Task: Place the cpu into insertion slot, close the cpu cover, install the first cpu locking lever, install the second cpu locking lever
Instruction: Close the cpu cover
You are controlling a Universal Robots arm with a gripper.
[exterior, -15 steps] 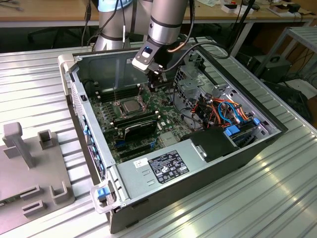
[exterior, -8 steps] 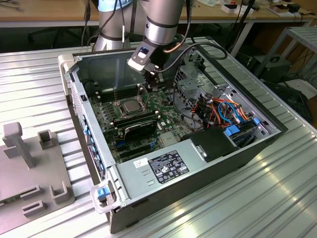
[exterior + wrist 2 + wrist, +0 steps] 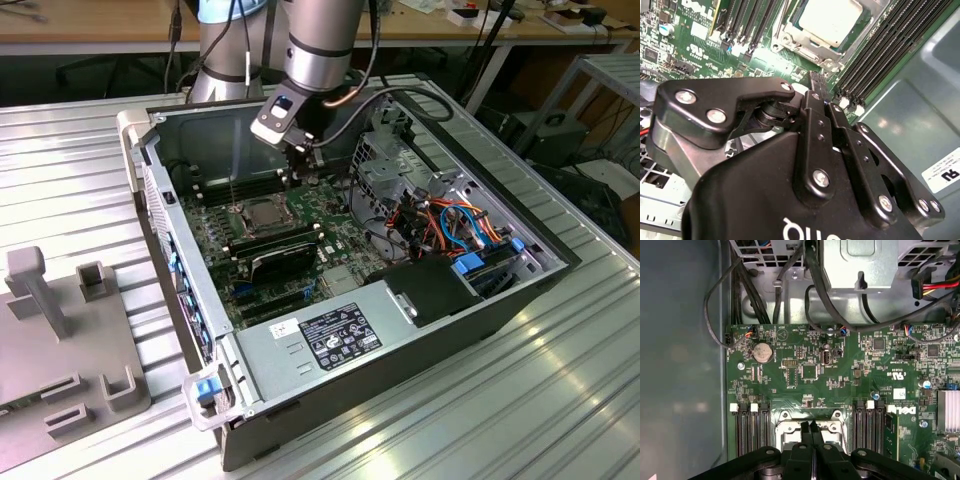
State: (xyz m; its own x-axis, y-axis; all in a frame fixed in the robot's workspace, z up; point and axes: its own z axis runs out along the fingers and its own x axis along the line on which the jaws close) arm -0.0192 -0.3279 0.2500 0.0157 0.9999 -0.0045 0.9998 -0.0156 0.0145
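The black end effector [image 3: 810, 429], fingertips pressed together on nothing, hangs over the square dark-framed insertion slot [image 3: 244, 220], where the silver-grey square cpu [image 3: 832, 20] sits beneath the thin silvery cpu cover [image 3: 790, 36], seemingly poised to push rather than grip.

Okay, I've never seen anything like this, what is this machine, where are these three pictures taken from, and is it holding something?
This is a grey robot arm reaching down into an open desktop computer case that lies on a ribbed metal table. The exterior view comes from a camera off the arm. Both wrist views come from cameras riding on the arm, looking past its black gripper. Its fingers are pressed together with nothing visible between them. Beneath is the green motherboard. The silver-grey square cpu already lies in place there, with the silvery metal cpu cover framing it. A grey block-shaped fixture stands on the table at the exterior view's left.
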